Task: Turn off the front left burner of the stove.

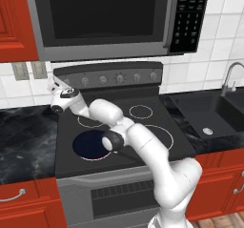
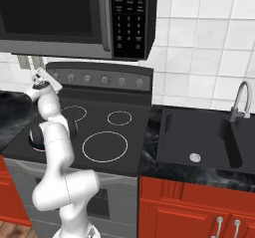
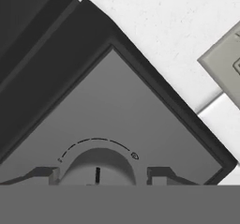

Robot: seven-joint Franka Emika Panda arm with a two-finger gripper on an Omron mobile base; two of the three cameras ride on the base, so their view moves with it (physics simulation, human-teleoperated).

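The gripper (image 3: 98,177) sat at the left end of the stove's (image 1: 157,148) back panel (image 1: 108,76), its fingers (image 3: 43,175) open on either side of the leftmost knob (image 3: 97,168). The front left burner (image 1: 90,145) lay at the cooktop's front left corner under a dark pan (image 1: 88,142).

A home kitchen. A glass-top stove (image 1: 119,122) sits under a built-in microwave (image 1: 109,17), flanked by red cabinets (image 2: 194,212) and a black marble tabletop (image 1: 24,141). A dark sink (image 2: 199,137) with faucet (image 2: 240,100) backs onto white wall tiles (image 2: 199,48).
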